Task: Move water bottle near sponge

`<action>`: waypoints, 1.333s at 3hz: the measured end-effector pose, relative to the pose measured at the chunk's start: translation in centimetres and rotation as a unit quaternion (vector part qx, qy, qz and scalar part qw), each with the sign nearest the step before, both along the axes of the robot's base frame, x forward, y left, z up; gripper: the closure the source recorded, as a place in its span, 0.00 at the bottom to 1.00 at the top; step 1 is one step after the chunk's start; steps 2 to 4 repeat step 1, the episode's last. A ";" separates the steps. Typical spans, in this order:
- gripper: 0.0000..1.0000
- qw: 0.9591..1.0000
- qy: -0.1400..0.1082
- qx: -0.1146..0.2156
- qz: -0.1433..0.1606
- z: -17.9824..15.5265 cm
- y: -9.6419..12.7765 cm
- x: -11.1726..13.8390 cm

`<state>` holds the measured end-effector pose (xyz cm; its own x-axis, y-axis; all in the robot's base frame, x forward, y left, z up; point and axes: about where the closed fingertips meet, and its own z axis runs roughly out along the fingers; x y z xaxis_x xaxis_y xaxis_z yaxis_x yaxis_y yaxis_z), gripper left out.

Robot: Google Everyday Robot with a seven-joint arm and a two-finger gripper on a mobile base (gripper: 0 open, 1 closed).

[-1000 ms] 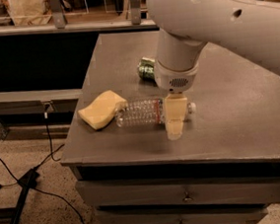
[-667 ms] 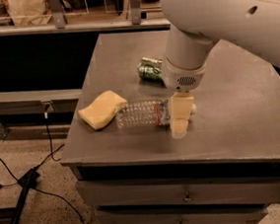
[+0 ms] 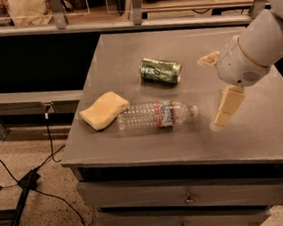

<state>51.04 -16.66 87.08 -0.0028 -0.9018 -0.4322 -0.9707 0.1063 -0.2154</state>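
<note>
The water bottle [image 3: 154, 116] lies on its side on the grey table [image 3: 263, 133], cap pointing right, label near the cap end. Its base touches the pale yellow sponge [image 3: 102, 110], which lies at the table's left side. My gripper [image 3: 209, 92] hangs to the right of the bottle's cap, clear of it. It is open and empty, with one tan finger [image 3: 226, 108] low over the table and the other [image 3: 209, 58] farther back.
A crushed green can [image 3: 161, 70] lies on its side behind the bottle. Drawers [image 3: 189, 198] sit under the tabletop. A dark shelf unit [image 3: 26, 61] stands behind and left. Cables and a stand leg [image 3: 18, 187] lie on the floor at left.
My gripper has moved right and up, away from the bottle. The bottle stays against the sponge.
</note>
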 end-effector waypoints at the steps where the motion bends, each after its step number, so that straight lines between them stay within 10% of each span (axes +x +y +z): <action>1: 0.00 1.000 -0.011 0.006 0.017 0.3 -0.4 -0.4; 4: 0.00 1.000 -0.011 0.006 0.017 0.3 -0.4 -0.4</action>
